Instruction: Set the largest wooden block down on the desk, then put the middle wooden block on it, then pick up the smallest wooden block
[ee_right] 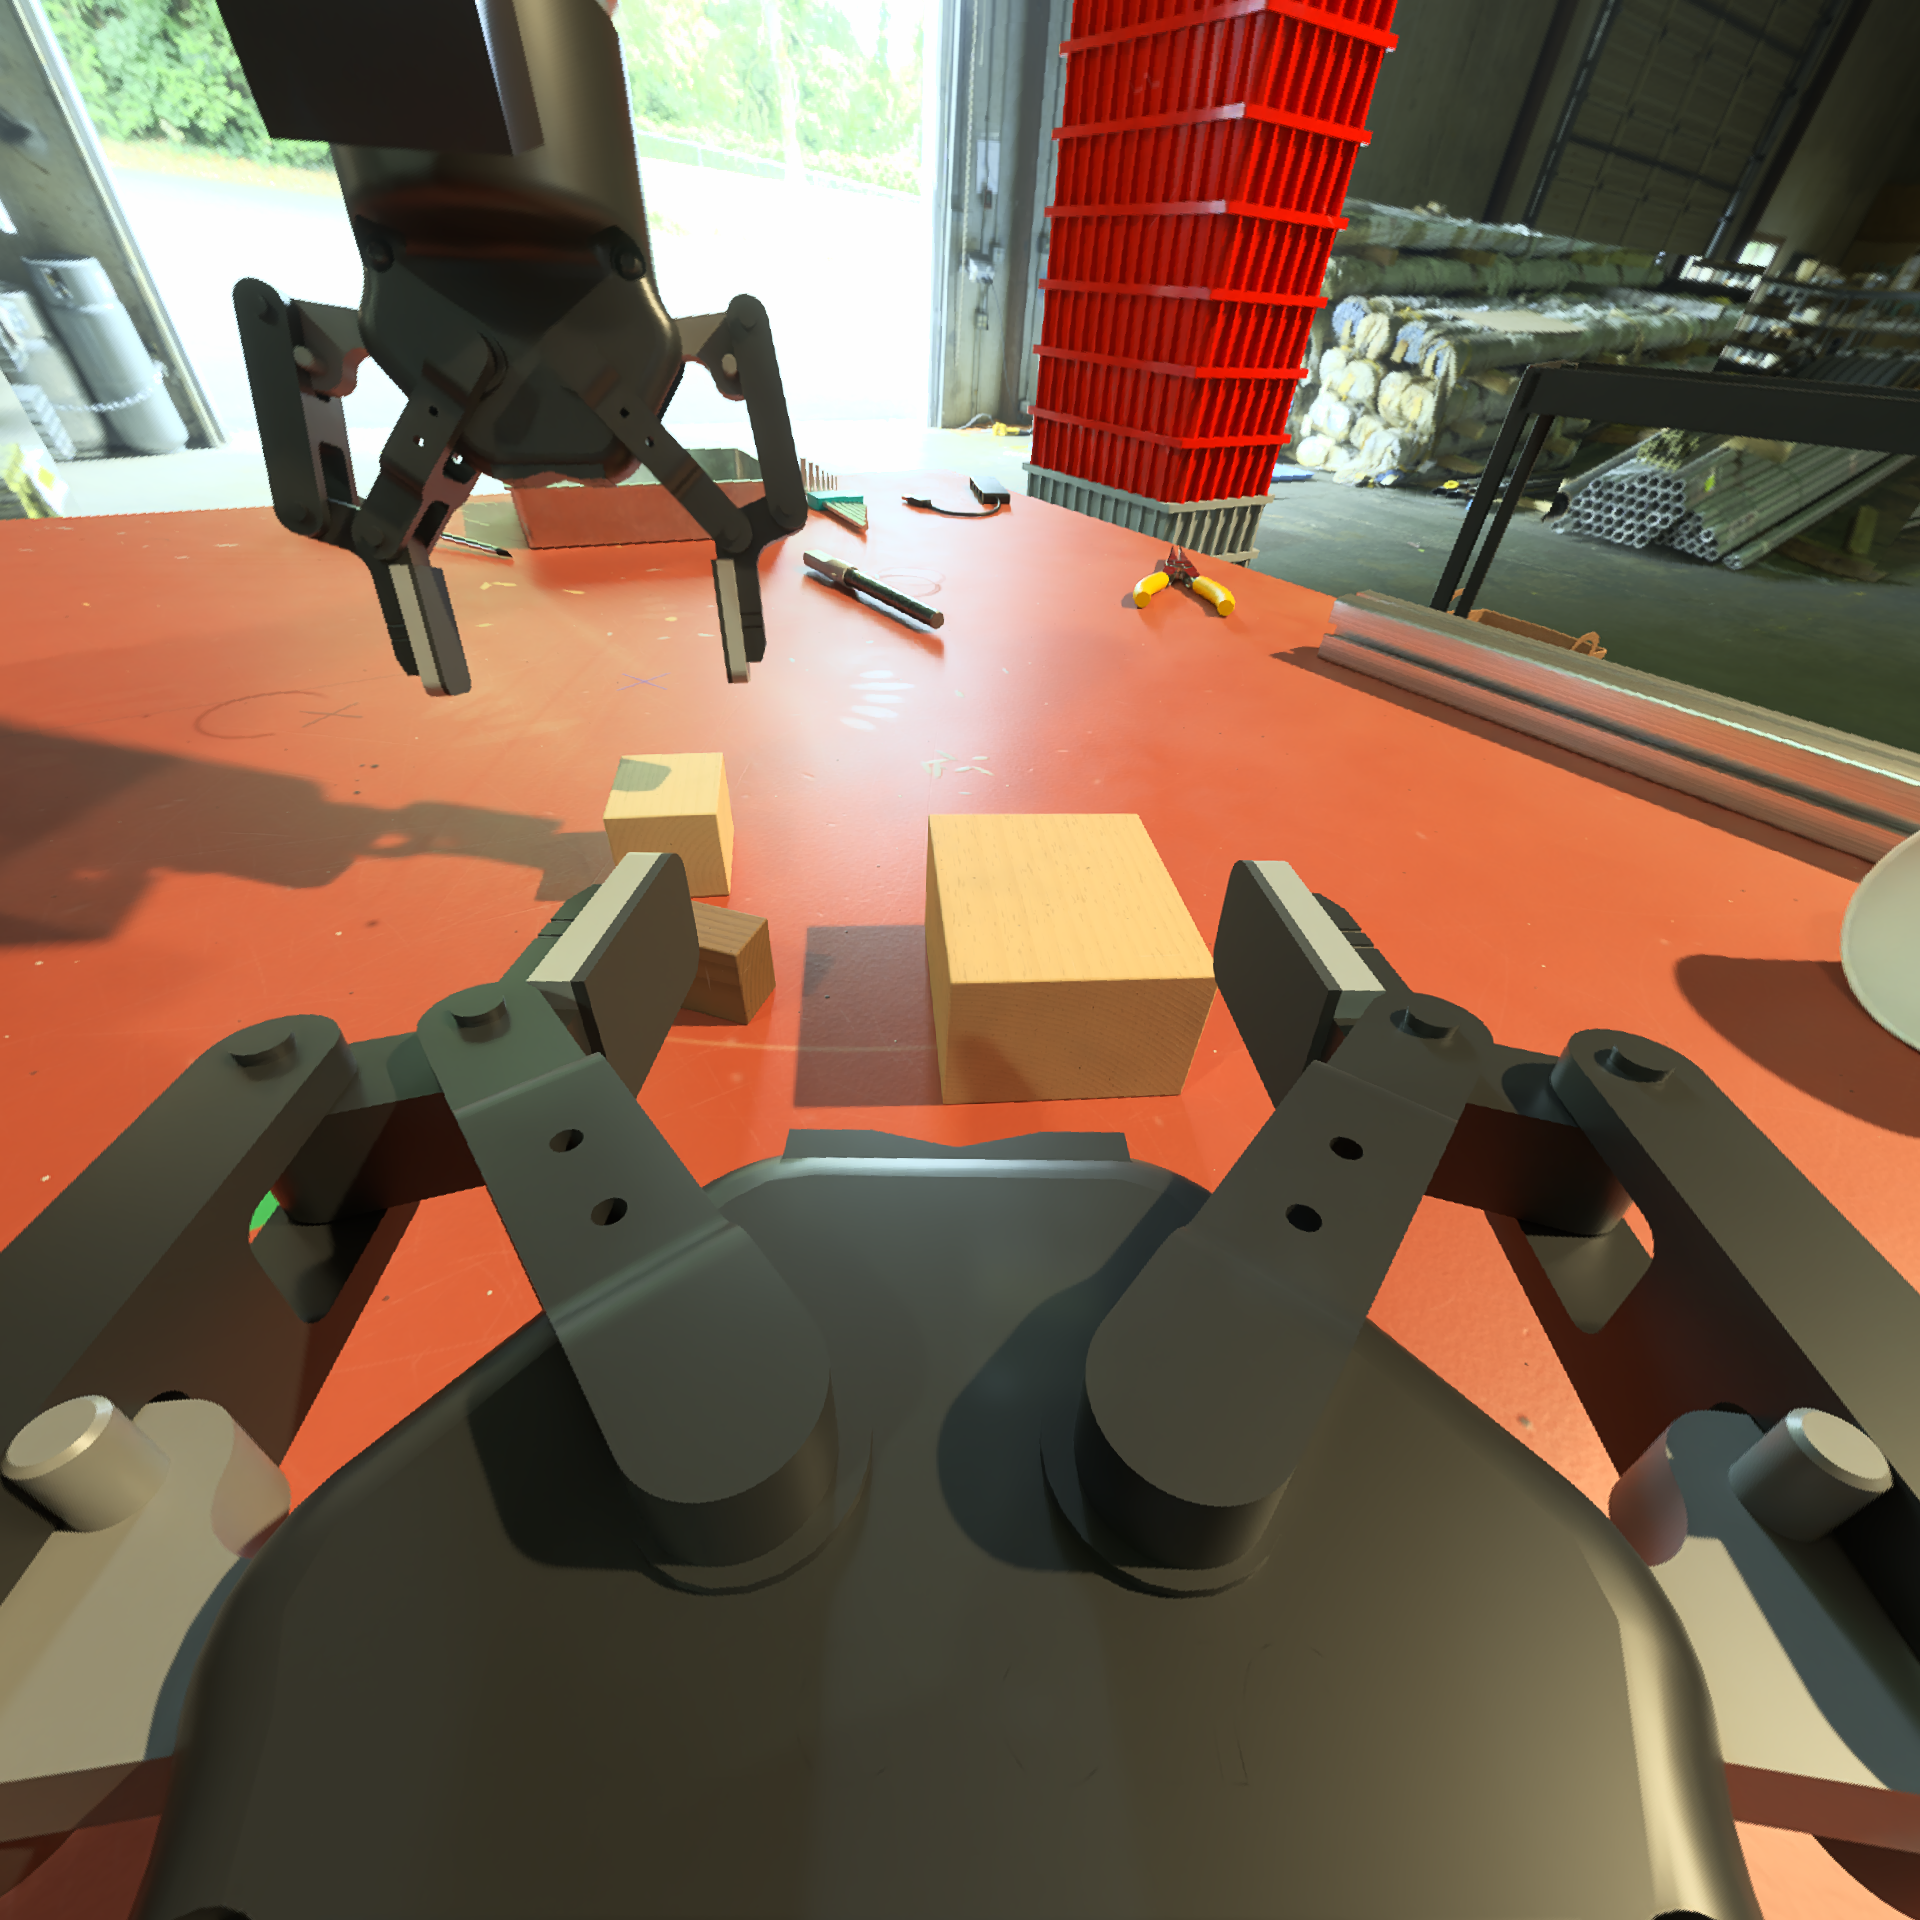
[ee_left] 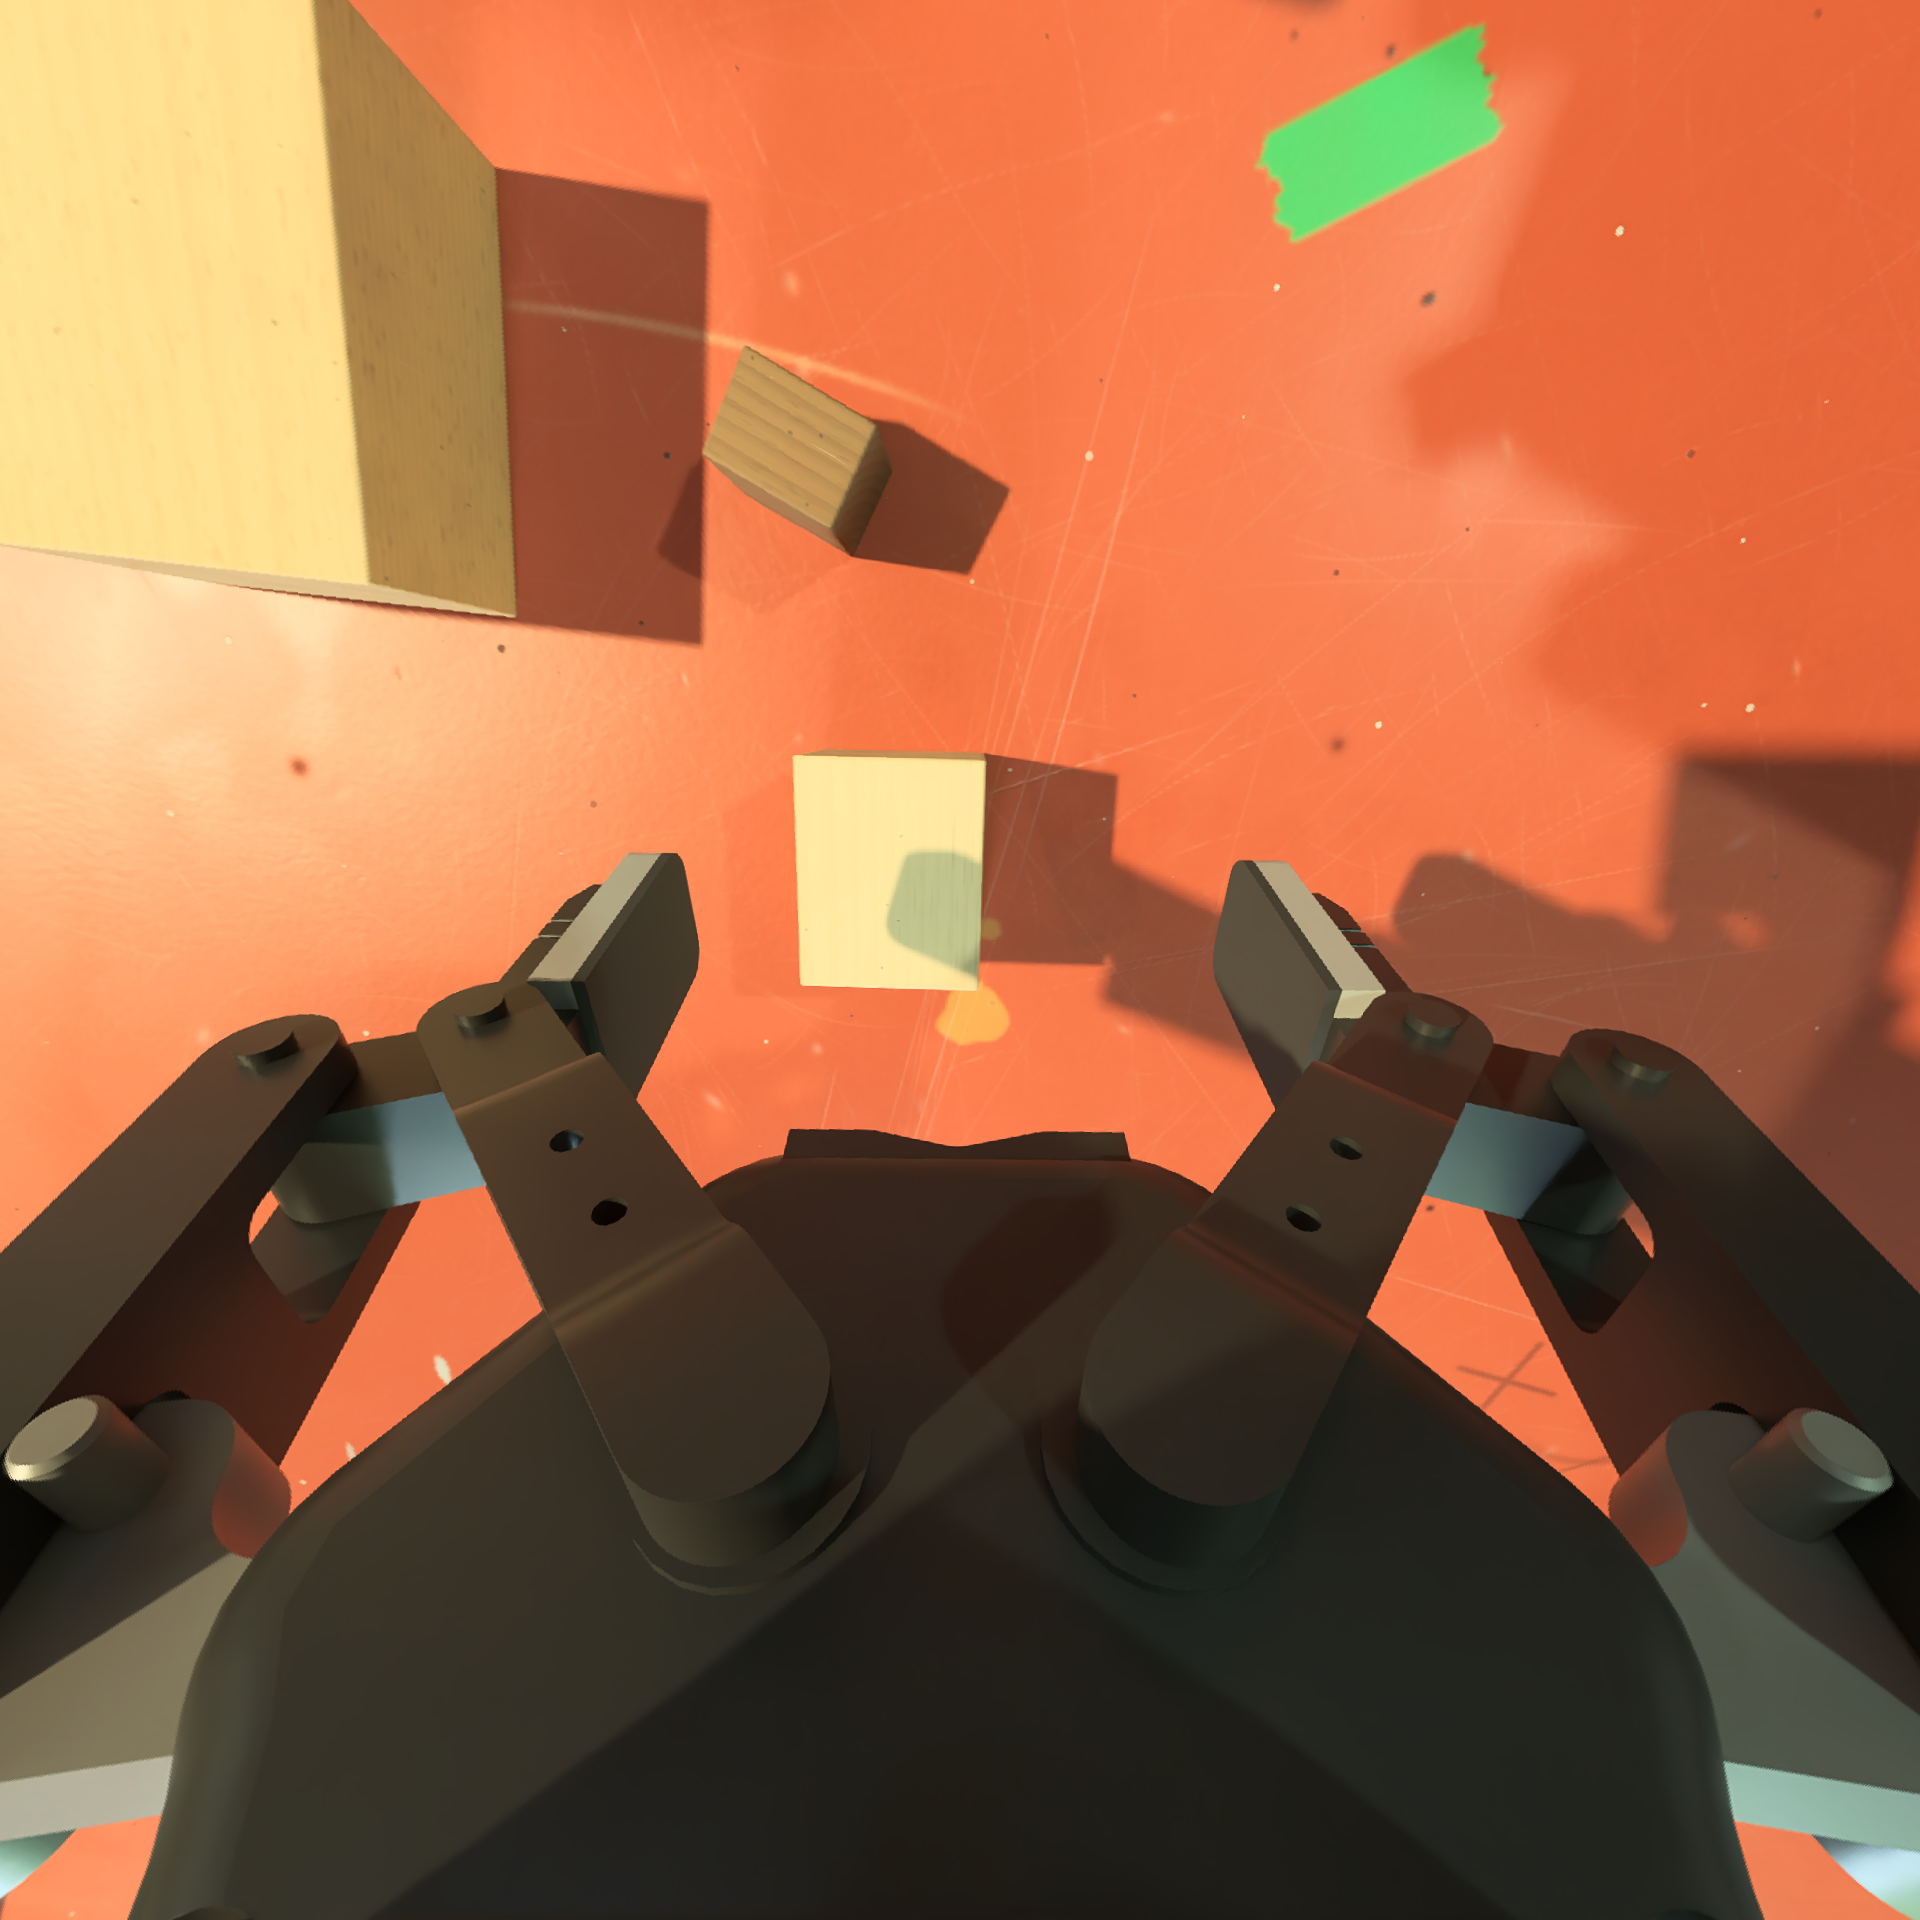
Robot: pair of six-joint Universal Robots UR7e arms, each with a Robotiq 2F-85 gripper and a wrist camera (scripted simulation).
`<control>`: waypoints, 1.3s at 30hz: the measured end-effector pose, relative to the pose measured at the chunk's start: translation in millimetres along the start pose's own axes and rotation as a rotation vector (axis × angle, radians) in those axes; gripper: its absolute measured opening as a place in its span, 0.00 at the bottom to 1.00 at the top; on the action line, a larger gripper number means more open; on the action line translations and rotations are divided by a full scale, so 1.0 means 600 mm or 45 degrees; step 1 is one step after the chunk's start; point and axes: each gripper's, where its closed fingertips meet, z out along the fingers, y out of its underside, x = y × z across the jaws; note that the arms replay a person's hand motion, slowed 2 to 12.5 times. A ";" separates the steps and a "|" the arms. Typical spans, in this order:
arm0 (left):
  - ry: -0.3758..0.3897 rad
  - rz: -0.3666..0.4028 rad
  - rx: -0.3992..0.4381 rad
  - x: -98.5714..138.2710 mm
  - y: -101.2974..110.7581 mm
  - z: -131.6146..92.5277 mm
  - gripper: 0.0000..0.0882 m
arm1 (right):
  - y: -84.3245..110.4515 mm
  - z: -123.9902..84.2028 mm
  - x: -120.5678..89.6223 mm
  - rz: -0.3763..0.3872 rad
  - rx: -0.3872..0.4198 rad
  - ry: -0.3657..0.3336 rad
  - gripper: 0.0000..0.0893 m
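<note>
Three wooden blocks rest on the orange desk point(ee_left: 1351, 623). The largest block point(ee_left: 208, 291) is light tan and sits at the upper left in the left wrist view; in the right wrist view it point(ee_right: 1060, 956) lies between my right fingers, just ahead of them. The middle block point(ee_left: 888, 868) is pale and lies below my open left gripper point(ee_left: 956, 925); it also shows in the right wrist view point(ee_right: 670, 821). The smallest block point(ee_left: 795, 447) is darker brown and tilted; in the right wrist view it point(ee_right: 738, 966) is partly hidden behind my left finger. My right gripper point(ee_right: 956, 925) is open and empty.
A green tape strip point(ee_left: 1382, 135) lies on the desk. Far across the desk are yellow-handled pliers point(ee_right: 1184, 590), a dark pen-like tool point(ee_right: 873, 590), a metal rail point(ee_right: 1610, 707) along the right edge and a white object point(ee_right: 1886, 956) at the right. A red crate stack point(ee_right: 1195, 249) stands behind.
</note>
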 end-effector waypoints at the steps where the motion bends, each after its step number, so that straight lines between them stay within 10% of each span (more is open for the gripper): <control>1: 0.003 -0.005 -0.006 0.002 0.001 0.002 0.97 | 0.000 0.000 0.000 0.002 0.003 0.000 0.96; 32: -0.027 -0.015 -0.125 -0.026 0.026 0.062 0.76 | -0.004 -0.004 0.003 0.024 0.030 -0.001 0.96; 39: 0.012 0.023 -0.110 -0.022 0.025 0.066 0.44 | -0.003 -0.003 0.003 0.024 0.027 -0.002 0.96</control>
